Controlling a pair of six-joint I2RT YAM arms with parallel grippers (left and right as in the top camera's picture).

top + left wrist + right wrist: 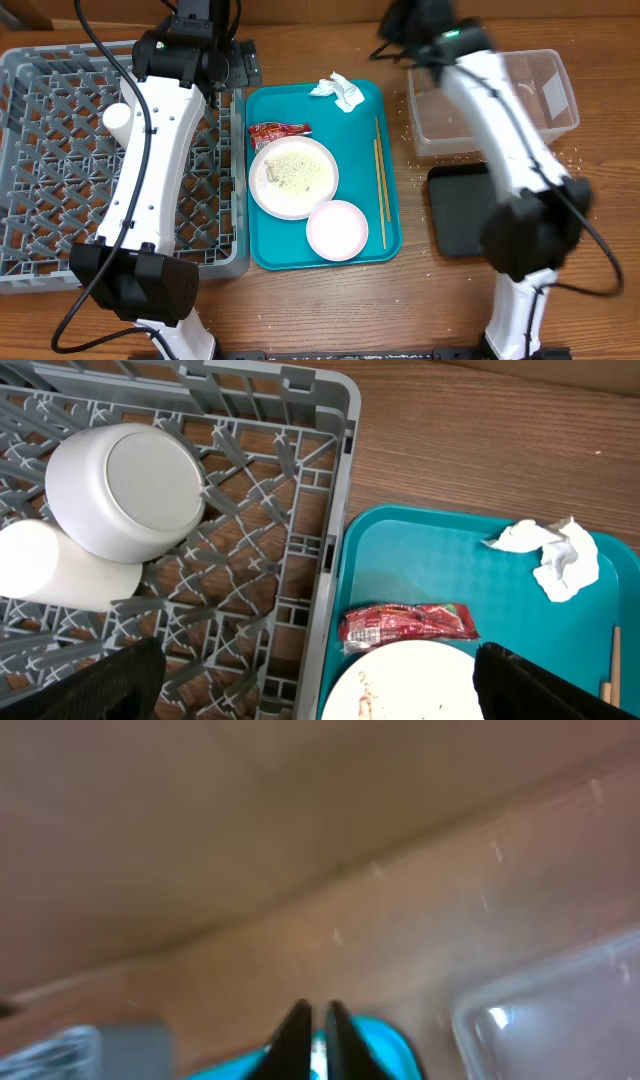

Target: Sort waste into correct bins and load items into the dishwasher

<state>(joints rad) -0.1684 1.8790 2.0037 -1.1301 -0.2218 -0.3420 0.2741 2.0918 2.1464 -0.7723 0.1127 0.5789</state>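
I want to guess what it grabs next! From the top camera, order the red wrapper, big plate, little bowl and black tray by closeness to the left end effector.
Nearest the left end effector first:
1. Red wrapper, teal tray's top left.
2. Big plate, mid-tray.
3. Little bowl, tray's lower right.
4. Black tray, far right.

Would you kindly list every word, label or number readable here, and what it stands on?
None is readable. The small red-and-white wrapper on the teal plastic serving tray carries print, but it is too small and blurred to read. Nothing else shows lettering.
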